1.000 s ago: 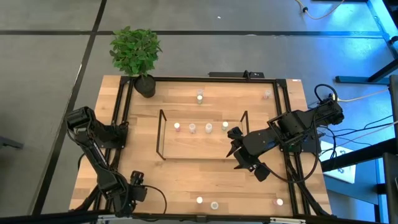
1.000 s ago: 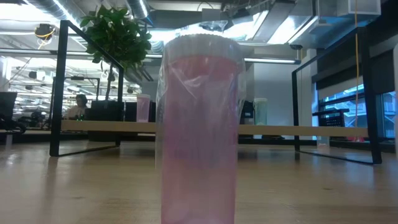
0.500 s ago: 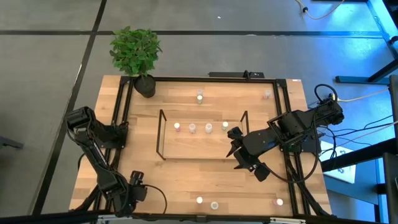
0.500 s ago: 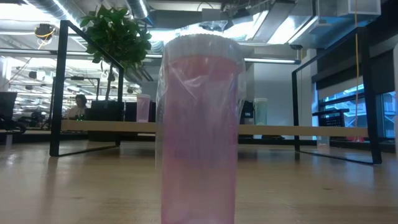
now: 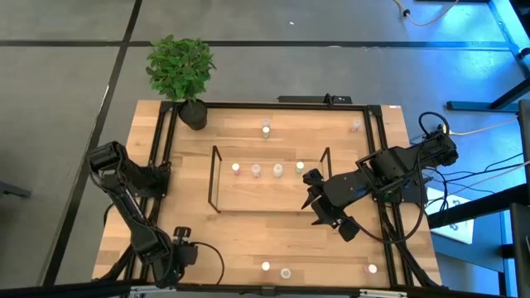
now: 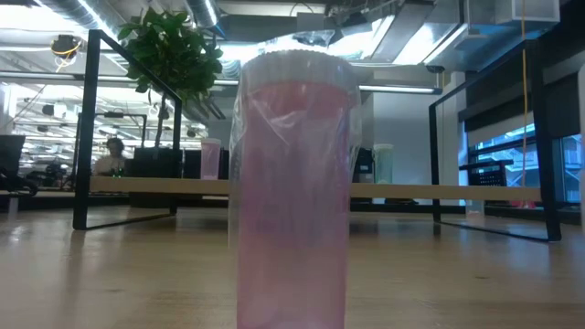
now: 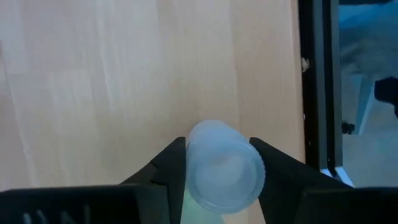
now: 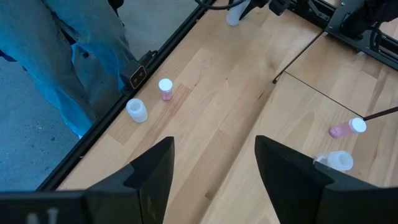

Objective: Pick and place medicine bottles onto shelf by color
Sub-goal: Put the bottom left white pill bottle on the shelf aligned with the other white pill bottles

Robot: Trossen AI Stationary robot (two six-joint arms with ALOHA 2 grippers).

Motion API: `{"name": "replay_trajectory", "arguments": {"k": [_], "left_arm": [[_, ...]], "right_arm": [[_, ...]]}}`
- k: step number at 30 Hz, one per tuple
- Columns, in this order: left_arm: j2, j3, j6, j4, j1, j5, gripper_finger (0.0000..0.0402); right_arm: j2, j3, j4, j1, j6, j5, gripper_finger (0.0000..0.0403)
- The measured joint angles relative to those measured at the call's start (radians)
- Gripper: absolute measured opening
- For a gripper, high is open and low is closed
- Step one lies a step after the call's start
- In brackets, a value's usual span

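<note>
While the left gripper [image 7: 217,171] sits at the near-left corner of the bench [image 5: 240,236], a pale white-capped bottle [image 7: 224,163] stands upright between its fingers, cap facing the wrist camera, long axis vertical. Both fingertips [image 7: 174,158] flank the cap, touching or just about, so I read this as a grip closing on it, not a confirmed clamp; bottle tint is hard to call from above. Shelf [image 5: 269,178] lies mid-bench, well away toward the far right of that arm, with a row of bottles already on it. Right gripper [image 8: 214,165] hovers just beside the shelf's right end, fingers apart, nothing between them. Left arm is clearly the nearer one to this bottle. More bottles stand along the near edge, including a pink bottle [image 6: 292,192] right in front of the low camera. Next move likely hinges on a straight lift before swinging toward the shelf.
</note>
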Motion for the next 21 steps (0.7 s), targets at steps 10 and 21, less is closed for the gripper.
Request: {"name": "replay_trajectory", "arguments": {"k": [10,21], "left_arm": [[0.0,0.0,-0.028,0.0,0.053,-0.005,0.0137],[-0.003,0.01,-0.165,-0.008,0.168,-0.038,0.0136]], "right_arm": [[0.0,0.0,0.0,0.0,0.0,0.0,0.0225],[0.0,0.0,0.0,0.0,0.0,0.0,0.0225]]}}
